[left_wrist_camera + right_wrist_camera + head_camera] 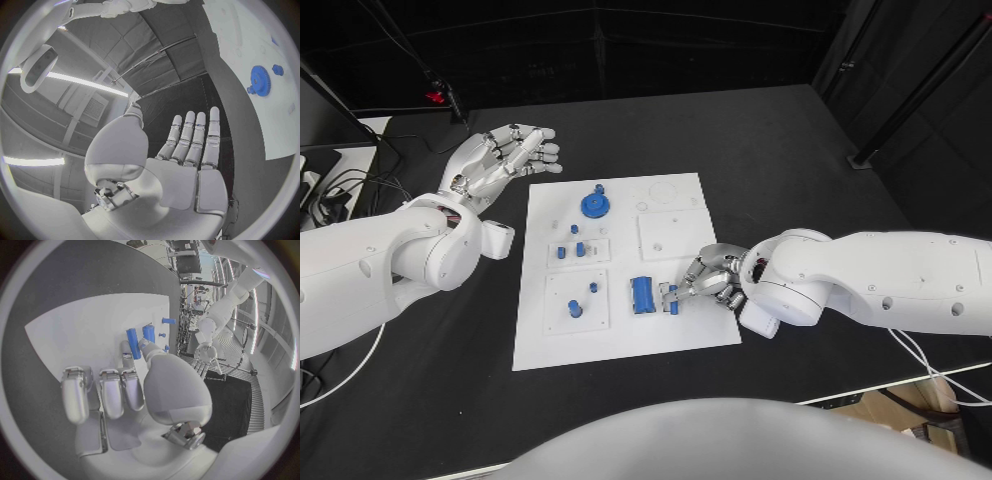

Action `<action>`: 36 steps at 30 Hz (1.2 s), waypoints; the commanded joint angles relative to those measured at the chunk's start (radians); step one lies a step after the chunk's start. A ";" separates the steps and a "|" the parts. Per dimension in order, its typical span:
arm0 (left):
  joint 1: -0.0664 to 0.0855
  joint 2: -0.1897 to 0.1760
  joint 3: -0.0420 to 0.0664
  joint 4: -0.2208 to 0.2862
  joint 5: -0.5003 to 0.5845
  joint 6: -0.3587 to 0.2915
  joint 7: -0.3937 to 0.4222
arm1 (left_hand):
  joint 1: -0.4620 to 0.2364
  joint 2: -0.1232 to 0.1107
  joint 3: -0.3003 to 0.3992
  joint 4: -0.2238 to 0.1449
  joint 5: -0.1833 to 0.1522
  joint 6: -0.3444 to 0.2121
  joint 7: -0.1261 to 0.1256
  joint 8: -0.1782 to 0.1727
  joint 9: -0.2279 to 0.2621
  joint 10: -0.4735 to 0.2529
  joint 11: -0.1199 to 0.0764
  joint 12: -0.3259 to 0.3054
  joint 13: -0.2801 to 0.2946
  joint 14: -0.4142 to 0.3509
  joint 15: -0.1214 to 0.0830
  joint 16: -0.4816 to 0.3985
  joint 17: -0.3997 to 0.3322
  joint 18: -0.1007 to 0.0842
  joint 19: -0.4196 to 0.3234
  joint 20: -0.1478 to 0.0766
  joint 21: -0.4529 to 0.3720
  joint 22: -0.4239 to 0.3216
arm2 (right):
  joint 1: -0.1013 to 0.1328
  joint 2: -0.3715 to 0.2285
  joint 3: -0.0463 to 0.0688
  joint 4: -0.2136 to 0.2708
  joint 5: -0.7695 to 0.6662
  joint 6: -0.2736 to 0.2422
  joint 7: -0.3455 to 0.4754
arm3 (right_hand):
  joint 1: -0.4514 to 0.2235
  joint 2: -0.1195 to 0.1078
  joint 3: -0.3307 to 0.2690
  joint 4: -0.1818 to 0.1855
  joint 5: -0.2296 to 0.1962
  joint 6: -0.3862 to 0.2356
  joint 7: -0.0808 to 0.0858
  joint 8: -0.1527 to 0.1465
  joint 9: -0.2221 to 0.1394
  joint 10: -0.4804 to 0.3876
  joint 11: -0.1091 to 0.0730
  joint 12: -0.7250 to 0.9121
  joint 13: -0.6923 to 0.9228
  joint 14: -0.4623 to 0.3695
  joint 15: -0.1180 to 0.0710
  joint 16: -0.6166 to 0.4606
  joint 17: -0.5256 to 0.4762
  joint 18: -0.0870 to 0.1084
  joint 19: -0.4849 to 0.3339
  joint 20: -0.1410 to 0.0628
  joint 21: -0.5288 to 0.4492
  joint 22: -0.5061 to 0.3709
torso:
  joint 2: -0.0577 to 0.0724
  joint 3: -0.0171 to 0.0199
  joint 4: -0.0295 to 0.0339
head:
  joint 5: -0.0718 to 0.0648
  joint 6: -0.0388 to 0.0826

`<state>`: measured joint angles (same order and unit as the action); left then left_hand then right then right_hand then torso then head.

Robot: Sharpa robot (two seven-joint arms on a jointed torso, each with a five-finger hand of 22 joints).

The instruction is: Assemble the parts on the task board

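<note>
The white task board (620, 320) lies mid-table. On it are a blue gear (594, 205), small blue pieces (576, 250), blue pegs (576, 305) and a blue block (643, 294). My right hand (710, 277) rests on the board's right side, fingers curled down. Its thumb and a finger pinch a short blue bar (672, 299) beside the block. In the right wrist view the bar (133, 343) lies between thumb and finger, with the block (149, 333) and a peg (167, 320) beyond. My left hand (506, 156) hovers off the board's far left corner, fingers straight, holding nothing.
The left wrist view shows the flat palm (187, 165), with the board (250, 40) and gear (259, 80) off to one side. Cables and equipment (322, 185) lie at the table's left edge. Black tabletop surrounds the board.
</note>
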<state>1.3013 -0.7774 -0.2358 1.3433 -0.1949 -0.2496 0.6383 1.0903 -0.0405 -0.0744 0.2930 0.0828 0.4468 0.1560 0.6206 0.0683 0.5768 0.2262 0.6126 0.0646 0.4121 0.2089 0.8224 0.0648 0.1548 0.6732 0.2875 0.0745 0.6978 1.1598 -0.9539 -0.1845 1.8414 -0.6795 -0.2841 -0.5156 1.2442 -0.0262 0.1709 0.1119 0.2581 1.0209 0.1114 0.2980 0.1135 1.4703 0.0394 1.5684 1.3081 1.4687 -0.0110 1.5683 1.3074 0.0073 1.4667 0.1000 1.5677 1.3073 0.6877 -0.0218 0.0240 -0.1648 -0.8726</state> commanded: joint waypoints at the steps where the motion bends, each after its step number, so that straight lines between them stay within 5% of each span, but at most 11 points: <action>1: 0.001 0.000 0.001 0.001 0.003 0.010 0.005 | -0.001 0.010 0.006 0.001 0.007 -0.005 0.116 0.003 0.000 -0.007 0.001 0.007 0.000 0.003 -0.001 0.006 0.001 -0.004 -0.009 -0.001 0.005 -0.002 | 0.001 0.002 0.000 0.001 -0.002 0.002 -0.001 | -0.012 -0.002 -0.015 0.007 -0.015 0.009 -0.002 -0.008 0.003 0.100 0.003 0.002 0.263 0.102 -0.007 0.002 0.263 -0.007 0.104 -0.007 0.003 0.263 | 0.000 0.0001 0.0003 | 0.001 0.000; 17: 0.001 0.000 0.001 0.001 0.003 0.010 0.004 | 0.001 0.012 0.006 0.001 0.010 -0.006 0.116 0.004 0.000 -0.008 0.001 0.008 0.000 0.003 -0.001 0.007 0.001 -0.004 -0.009 -0.001 0.006 -0.002 | 0.001 0.007 0.000 0.000 -0.009 -0.012 -0.010 | -0.056 -0.030 -0.102 0.055 -0.078 0.012 -0.002 -0.004 0.022 0.100 0.003 0.002 0.263 0.102 -0.008 0.002 0.263 -0.007 0.104 -0.008 0.003 0.263 | 0.000 -0.0002 0.0001 | 0.003 0.000; 26: 0.001 0.000 0.001 0.000 0.003 0.010 0.004 | 0.002 0.013 0.006 0.001 0.011 -0.006 0.116 0.004 0.000 -0.008 0.001 0.008 0.000 0.002 -0.001 0.007 0.001 -0.004 -0.009 -0.001 0.006 -0.002 | 0.001 0.004 0.000 0.002 -0.015 -0.020 -0.014 | -0.059 -0.023 -0.145 0.081 -0.098 0.018 -0.006 0.010 0.037 0.100 0.000 0.002 0.263 0.102 -0.010 0.002 0.263 -0.007 0.104 -0.009 0.003 0.263 | 0.000 -0.0002 -0.0001 | 0.003 0.000; 29: 0.001 0.000 0.001 0.000 0.003 0.010 0.003 | 0.002 0.013 0.006 0.001 0.011 -0.006 0.116 0.004 0.000 -0.008 0.001 0.008 0.000 0.002 -0.001 0.007 0.001 -0.004 -0.009 -0.001 0.006 -0.002 | 0.001 -0.003 0.000 0.008 -0.057 -0.016 -0.023 | -0.060 -0.018 -0.176 0.099 -0.107 0.037 -0.015 0.040 0.058 0.100 -0.008 0.002 0.263 0.102 -0.015 0.002 0.263 -0.007 0.104 -0.013 0.003 0.263 | 0.000 0.0001 -0.0005 | 0.004 0.000; 36: 0.001 -0.001 0.001 0.000 0.003 0.010 0.003 | 0.004 0.017 0.006 0.001 0.014 -0.007 0.116 0.005 0.000 -0.008 0.001 0.009 0.000 0.002 -0.001 0.008 0.001 -0.004 -0.009 -0.001 0.006 -0.003 | 0.001 -0.030 0.000 0.030 -0.137 0.034 -0.047 | -0.041 -0.003 -0.263 0.166 -0.172 0.017 -0.041 0.179 0.184 0.100 -0.033 0.002 0.263 0.102 -0.040 0.002 0.263 -0.007 0.104 -0.037 0.003 0.263 | 0.000 0.0004 -0.0014 | 0.010 0.000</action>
<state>1.3013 -0.7785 -0.2358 1.3430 -0.1949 -0.2493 0.6373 1.0943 -0.0365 -0.0744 0.2930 0.0904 0.4469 0.1560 0.6206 0.0683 0.5768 0.2262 0.6170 0.0646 0.4121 0.2089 0.8265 0.0648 0.1547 0.6697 0.2839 0.0745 0.6965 1.1598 -0.9820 -0.1844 1.8662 -0.7565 -0.2849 -0.5449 1.1991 -0.0320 -0.0824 0.2762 0.0922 1.0445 0.0689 0.4644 0.2857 1.4635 0.0136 1.5684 1.3080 1.4682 -0.0439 1.5683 1.3073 0.0073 1.4653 0.0688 1.5677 1.3073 0.6878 -0.0217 0.0238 -0.1561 -0.8726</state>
